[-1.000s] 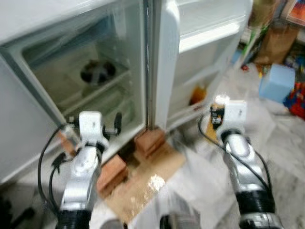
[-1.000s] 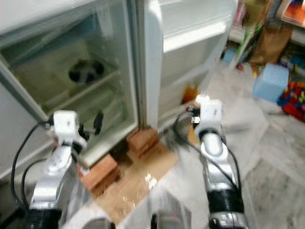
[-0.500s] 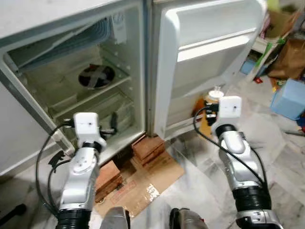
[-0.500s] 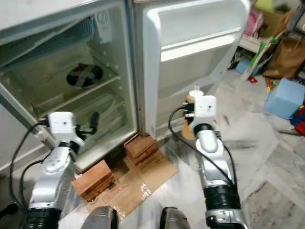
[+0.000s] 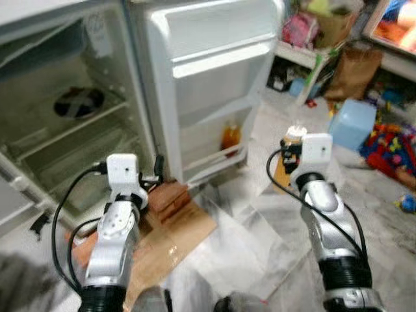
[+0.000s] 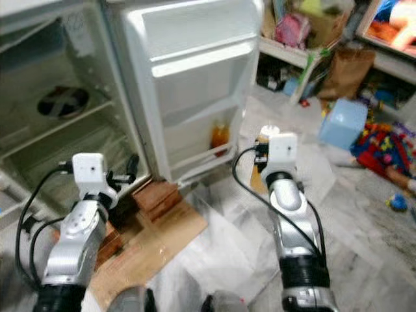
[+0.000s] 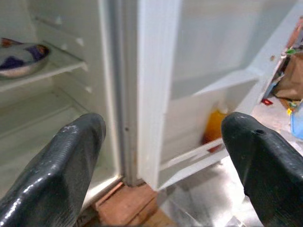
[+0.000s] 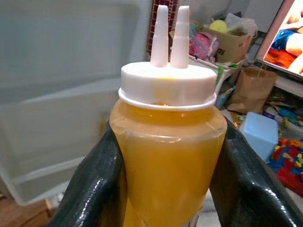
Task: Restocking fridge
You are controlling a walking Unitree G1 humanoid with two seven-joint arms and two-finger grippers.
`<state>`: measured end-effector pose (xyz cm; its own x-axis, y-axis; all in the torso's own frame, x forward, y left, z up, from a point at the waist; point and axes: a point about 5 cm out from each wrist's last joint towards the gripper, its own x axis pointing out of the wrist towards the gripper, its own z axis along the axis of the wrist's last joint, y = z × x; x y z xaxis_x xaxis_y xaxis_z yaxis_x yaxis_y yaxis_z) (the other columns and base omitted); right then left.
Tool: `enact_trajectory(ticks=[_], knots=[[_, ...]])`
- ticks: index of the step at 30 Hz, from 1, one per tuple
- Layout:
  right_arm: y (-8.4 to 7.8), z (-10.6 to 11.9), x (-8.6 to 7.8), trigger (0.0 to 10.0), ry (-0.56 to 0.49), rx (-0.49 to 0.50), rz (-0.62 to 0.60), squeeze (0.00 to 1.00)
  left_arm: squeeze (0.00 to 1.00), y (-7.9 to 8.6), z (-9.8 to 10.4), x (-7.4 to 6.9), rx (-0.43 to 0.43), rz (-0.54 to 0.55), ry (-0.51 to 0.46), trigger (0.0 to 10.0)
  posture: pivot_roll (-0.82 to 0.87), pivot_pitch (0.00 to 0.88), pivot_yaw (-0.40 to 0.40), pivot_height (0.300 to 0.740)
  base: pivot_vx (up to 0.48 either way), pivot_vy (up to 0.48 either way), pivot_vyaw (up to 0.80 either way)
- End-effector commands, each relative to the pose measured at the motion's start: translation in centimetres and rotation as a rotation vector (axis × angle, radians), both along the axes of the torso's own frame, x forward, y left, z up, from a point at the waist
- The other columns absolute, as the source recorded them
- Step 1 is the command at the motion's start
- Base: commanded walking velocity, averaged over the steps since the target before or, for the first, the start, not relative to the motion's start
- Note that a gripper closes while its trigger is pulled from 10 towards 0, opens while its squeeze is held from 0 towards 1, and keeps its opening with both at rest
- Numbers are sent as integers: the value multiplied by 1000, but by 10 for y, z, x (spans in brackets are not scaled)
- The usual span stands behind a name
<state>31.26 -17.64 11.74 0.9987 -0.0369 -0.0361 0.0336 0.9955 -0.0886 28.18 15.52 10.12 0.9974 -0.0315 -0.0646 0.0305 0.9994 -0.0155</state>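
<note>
My right gripper (image 8: pixel 166 189) is shut on an orange sauce bottle (image 8: pixel 168 156) with a white twin-nozzle cap (image 8: pixel 166 82), held upright. In the eye views that bottle (image 5: pixel 286 166) hangs over the floor, right of the open fridge door (image 5: pixel 208 71). A second orange bottle (image 5: pixel 229 138) stands in the door's lower shelf (image 7: pixel 189 158). My left gripper (image 7: pixel 161 161) is open with nothing between its fingers (image 7: pixel 57 175), facing the hinge edge between the fridge cavity (image 5: pixel 65 143) and the door. A silvery round bowl (image 5: pixel 78 103) sits on an inner shelf.
Red bricks (image 5: pixel 166 195) and flat cardboard (image 5: pixel 166 237) lie under the fridge's front. A blue box (image 5: pixel 351 123), a brown paper bag (image 5: pixel 354 68) and scattered toys (image 5: pixel 390 153) crowd the right side. Pale marble floor (image 5: pixel 240 247) lies between my arms.
The camera has swung right, so the fridge sits further left and the cluttered room corner has come into view. My right gripper still holds the bottle; the left stays open.
</note>
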Motion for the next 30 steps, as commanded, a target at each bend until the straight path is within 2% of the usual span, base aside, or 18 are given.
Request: enact_trajectory(ticks=[1, 9, 13, 20, 30], knots=[[10, 6, 3, 10000, -14, 30, 57, 0, 0, 9, -6, -3, 34, 41, 32, 10000, 9, 81, -17, 740, 0, -458, 0], [18, 7, 5, 10000, -16, 48, 121, 0, 0, 13, -8, -2, 62, 70, 38, 10000, 12, 83, -18, 740, 0, -453, 0], [21, 9, 7, 10000, -21, 51, 134, 0, 0, 15, -5, -2, 31, 103, 12, 10000, 12, 80, -19, 740, 0, 0, 0], [25, 10, 11, 10000, -28, 44, 136, 0, 0, 16, -6, -1, 52, 107, 14, 10000, 15, 79, -18, 740, 0, 0, 0], [24, 6, 5, 10000, -21, 79, 136, 0, 0, 21, -9, -5, 65, 123, 26, 10000, 13, 77, -13, 740, 0, 0, 0]])
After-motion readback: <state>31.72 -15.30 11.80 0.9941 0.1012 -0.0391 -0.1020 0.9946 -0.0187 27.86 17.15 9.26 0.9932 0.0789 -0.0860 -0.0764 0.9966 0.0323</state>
